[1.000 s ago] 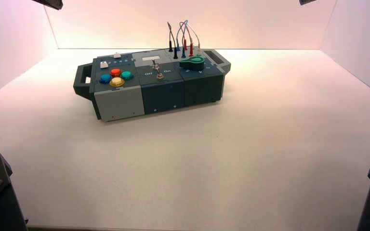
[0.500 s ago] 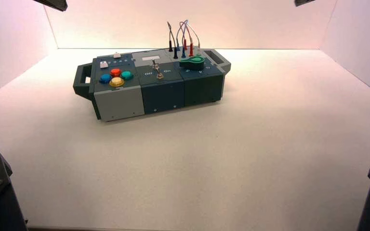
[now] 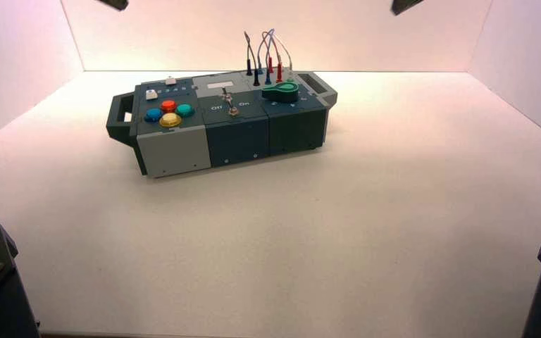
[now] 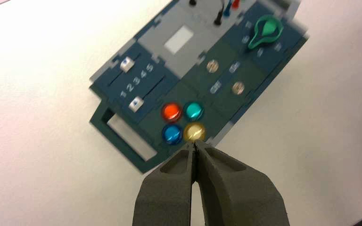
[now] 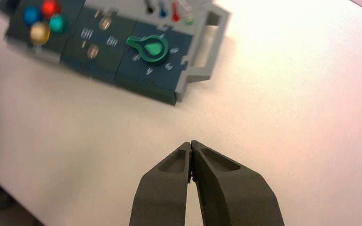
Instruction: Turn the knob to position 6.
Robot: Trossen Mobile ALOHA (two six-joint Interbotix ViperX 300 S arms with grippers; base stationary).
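The green teardrop knob (image 3: 282,90) sits on the right end module of the box (image 3: 172,151), in front of the wires. It also shows in the left wrist view (image 4: 265,29) and the right wrist view (image 5: 151,48), where its pointed end faces the toggle module. My left gripper (image 4: 195,145) is shut and empty, held high over the table by the box's button end. My right gripper (image 5: 190,143) is shut and empty, high over the table in front of the knob end. Both are far from the knob.
Red (image 3: 169,105), blue (image 3: 153,114), teal (image 3: 185,110) and yellow (image 3: 170,120) buttons fill the left module. A metal toggle (image 3: 232,105) stands in the middle, plugged wires (image 3: 268,53) at the back, a handle (image 3: 120,118) at the left end. White walls enclose the table.
The dark arm parts at the top edge of the high view have shifted inward, the left one to the right and the right one to the left. The box has not moved.
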